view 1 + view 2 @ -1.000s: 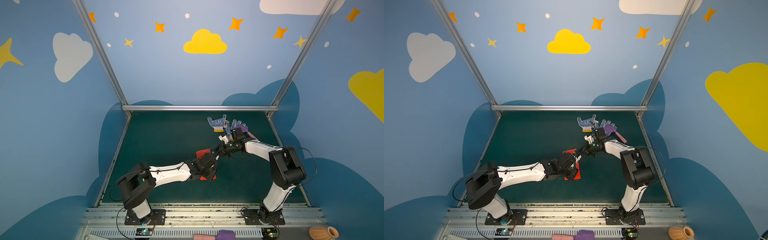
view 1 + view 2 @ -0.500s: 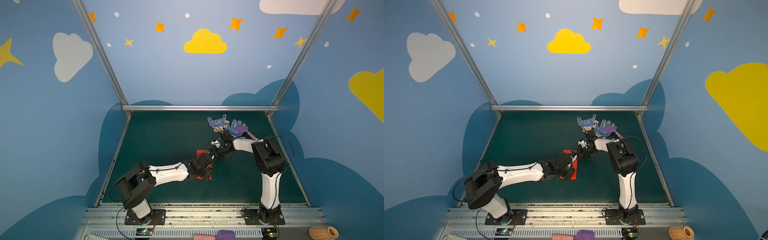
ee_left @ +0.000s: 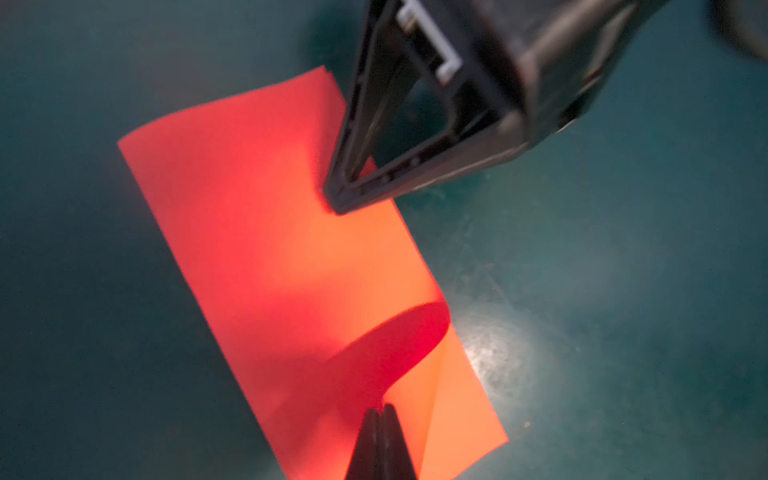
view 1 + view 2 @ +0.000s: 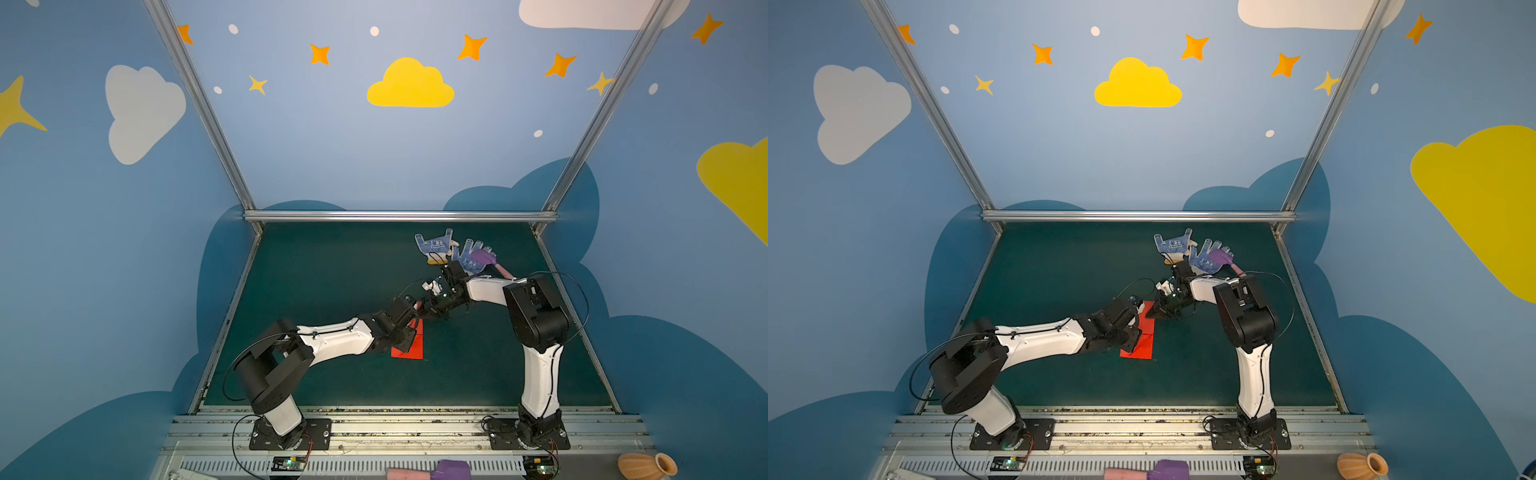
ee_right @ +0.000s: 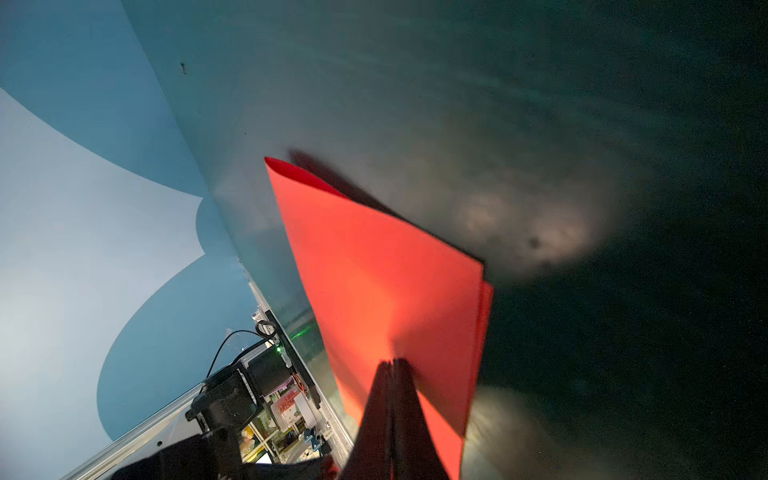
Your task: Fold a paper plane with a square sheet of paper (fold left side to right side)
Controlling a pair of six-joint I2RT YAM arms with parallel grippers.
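Left gripper [image 3: 382, 415]: fingertips pressed flat together, clamped on the raised edge of the square sheet of paper [image 3: 270, 249], just where the upper layer curls up off the lower one. Right gripper [image 3: 338, 201], in the same left wrist view: closed to a point as well, nipped onto a long edge of the red sheet towards its other end, a sliver of red visible inside the finger frame. Right gripper [image 5: 395, 365] in the right wrist view: tips tight on the paper [image 5: 382, 282] near a corner, two layers visible there, slightly out of line with each other.

Paper doubled over into a narrow red rectangle, not a pointed dart. In both top views, lengthwise near the middle of the dark green table mat [image 4: 332, 282], near end [image 4: 409, 349] flat on the mat, far end mostly hidden between the two wrists. Same red strip also clear in a top view [image 4: 1140, 347].

Well apart, at the back right of the mat: two blue-dotted white gloves [image 4: 434, 247], side by side and touching. Purple-and-pink toy shovel [image 4: 486, 258] lying against the right-hand glove. Off the mat at the front right: a terracotta vase [image 4: 646, 465] on its side.
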